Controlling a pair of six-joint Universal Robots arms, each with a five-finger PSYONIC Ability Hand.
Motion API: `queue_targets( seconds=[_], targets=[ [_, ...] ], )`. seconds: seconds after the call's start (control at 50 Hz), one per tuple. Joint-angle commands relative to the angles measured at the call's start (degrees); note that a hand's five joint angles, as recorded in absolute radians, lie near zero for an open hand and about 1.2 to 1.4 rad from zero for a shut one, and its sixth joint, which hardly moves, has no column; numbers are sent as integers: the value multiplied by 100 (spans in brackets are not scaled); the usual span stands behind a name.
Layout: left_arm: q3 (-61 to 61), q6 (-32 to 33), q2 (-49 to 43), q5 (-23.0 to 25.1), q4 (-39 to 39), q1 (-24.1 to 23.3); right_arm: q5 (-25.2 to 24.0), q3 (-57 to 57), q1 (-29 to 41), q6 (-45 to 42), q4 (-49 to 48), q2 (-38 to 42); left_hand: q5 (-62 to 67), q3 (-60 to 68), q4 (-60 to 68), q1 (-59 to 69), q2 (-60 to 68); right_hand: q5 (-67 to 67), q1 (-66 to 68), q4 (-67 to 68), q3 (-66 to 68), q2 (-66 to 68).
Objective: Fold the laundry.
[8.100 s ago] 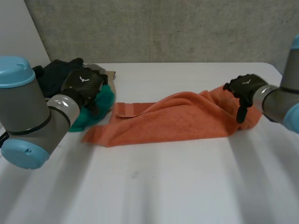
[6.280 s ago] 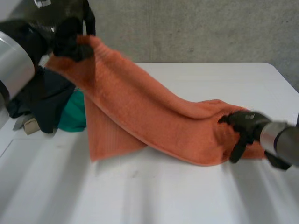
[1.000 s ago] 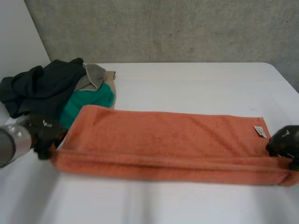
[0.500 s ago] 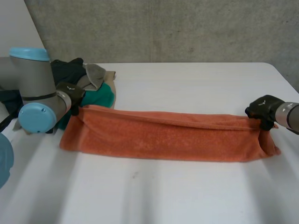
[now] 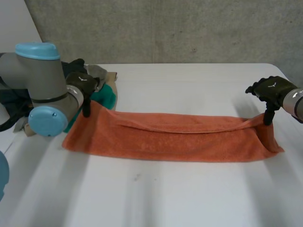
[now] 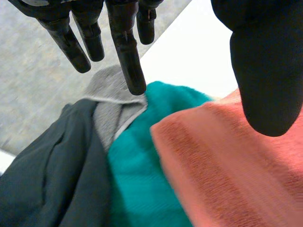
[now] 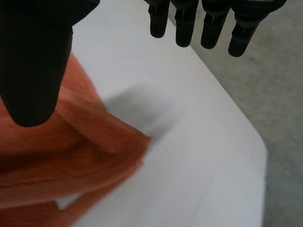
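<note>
An orange towel (image 5: 175,137) lies folded lengthwise across the white table (image 5: 189,85). My left hand (image 5: 83,83) hovers over the towel's far left corner, open, with nothing between its straight fingers (image 6: 125,52) and thumb. Below that thumb the left wrist view has the towel's corner (image 6: 222,165). My right hand (image 5: 272,90) is open above the far right corner, its thumb pointing down at the cloth. In the right wrist view the thumb (image 7: 33,61) hangs over the towel's rumpled end (image 7: 42,161), and the fingers stand apart from it.
A laundry pile sits at the back left, just behind the towel's left end: a teal cloth (image 6: 137,179), a grey piece (image 6: 111,109) and a dark garment (image 6: 47,179). The table's right edge (image 7: 236,118) runs close beyond my right hand.
Both hands pinched the towel's far corners half a second ago; now they have let go and spread their fingers. The towel has settled flat in its lengthwise fold.
</note>
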Motion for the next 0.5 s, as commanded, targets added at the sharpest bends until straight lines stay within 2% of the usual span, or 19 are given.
queue_targets(
  seconds=[0.02, 0.08, 0.24, 0.34, 0.42, 0.5],
  targets=[
    [-342, 521, -181, 403, 617, -169, -474, 276, 16, -281, -151, 187, -257, -188, -124, -60, -3386, -235, -271, -179, -166, -162],
    [-106, 759, -577, 394, 898, -152, -386, 127, 112, -176, -608, 556, -257, -188, -124, -60, -3386, -235, -271, -179, -166, -162],
    [1071, 997, -1561, 148, 934, -170, 79, -435, 341, 396, -1926, 1462, -203, -135, -71, -6, -3333, -235, -271, -179, -166, -162],
    [2247, 1171, -2228, -141, 1039, -125, 693, -839, 481, 869, -3032, 1900, 605, 674, 737, 802, -2525, -235, -271, -179, -166, -162],
    [3004, 1304, -2510, -387, 1040, 23, 1046, -1190, 552, 1090, -3543, 2200, 622, 691, 755, 819, -2507, -235, -271, -179, -166, -162],
    [3419, 1269, -2608, -371, 812, 85, 1187, -1402, 596, 1126, -3397, 2315, 605, 674, 738, 802, -2524, -235, -271, -179, -166, -162]
  ],
)
